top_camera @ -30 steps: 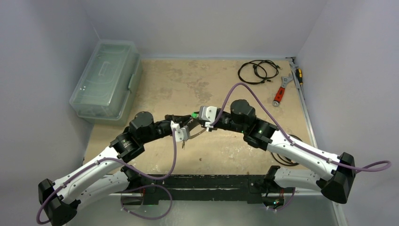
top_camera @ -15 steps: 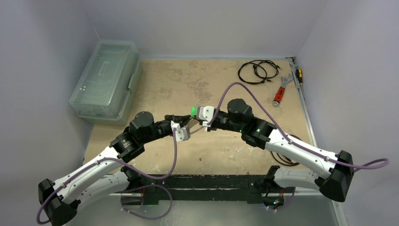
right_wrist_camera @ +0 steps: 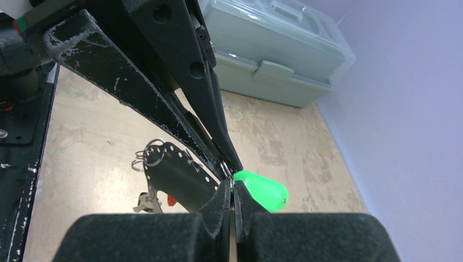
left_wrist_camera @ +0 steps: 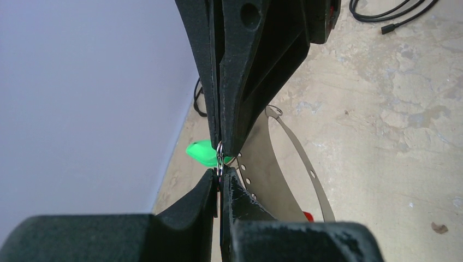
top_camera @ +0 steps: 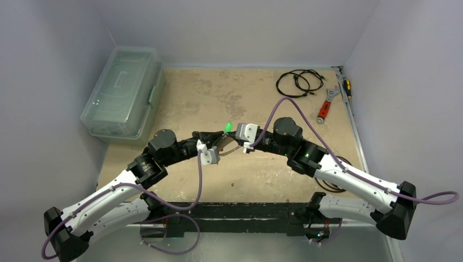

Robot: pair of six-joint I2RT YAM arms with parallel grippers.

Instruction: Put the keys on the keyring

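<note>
While left gripper (left_wrist_camera: 220, 184) and right gripper (left_wrist_camera: 221, 143) are clenching the keyring's (right_wrist_camera: 177, 174) split ring (left_wrist_camera: 219, 158), the green key (right_wrist_camera: 262, 191) is needing slow, aligned threading.

Keyring (right_wrist_camera: 180, 177): flat silvery band hoop with a row of holes, tilted on edge. One split ring (left_wrist_camera: 219, 159) on its rim is pinched where the left gripper (left_wrist_camera: 219, 183) and right gripper (right_wrist_camera: 232, 191) tips meet. Green-tag key (right_wrist_camera: 262, 191) sits right against that pinch. Red tag (right_wrist_camera: 171, 200) and a metal key (right_wrist_camera: 144, 202) hang low on the hoop.

Table (top_camera: 218, 93) carries box (top_camera: 123, 93), cables (top_camera: 297, 83), wrench (top_camera: 326, 105) (red-handled).
</note>
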